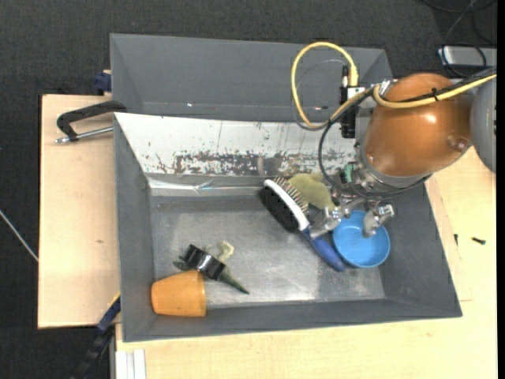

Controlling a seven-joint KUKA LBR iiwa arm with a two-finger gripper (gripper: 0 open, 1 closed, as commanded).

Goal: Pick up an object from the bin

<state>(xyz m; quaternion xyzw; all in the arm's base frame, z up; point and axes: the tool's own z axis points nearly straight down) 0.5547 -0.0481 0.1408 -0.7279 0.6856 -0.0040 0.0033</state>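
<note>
The orange cover (410, 129) on the wrist hides much of the claw (357, 218). What shows beneath it is a tangle of small metal parts. Whether the claw stands wide or narrow cannot be told, and nothing can be seen held in it. A yellow cable (304, 61) loops up from the wrist over the back wall of the bin (237, 69).

The claw sits low in the right part of the bin, over the far rim of a round blue dish (364, 247). The dish lies on the floor near the right wall, and the claw covers its upper edge. Just left of the claw lies a brush (286, 204) with a white-edged head, black bristles on one side and thin pins on the other. Its head points up and left, and its blue handle runs down to the dish's left side. Whether the claw touches the handle is unclear. A pale tan thing (309, 188) lies behind the brush head, partly hidden, and its kind is hard to make out.

Well apart, near the front left corner, an orange cup (180, 294) lies on its side. A small black clip (207, 261) with a pale tip lies just beside it to the upper right.

The bin's floor is dull grey and scuffed. The back wall is shiny, with a band of dark specks. Dark floor (237, 6) lies beyond the bin.
</note>
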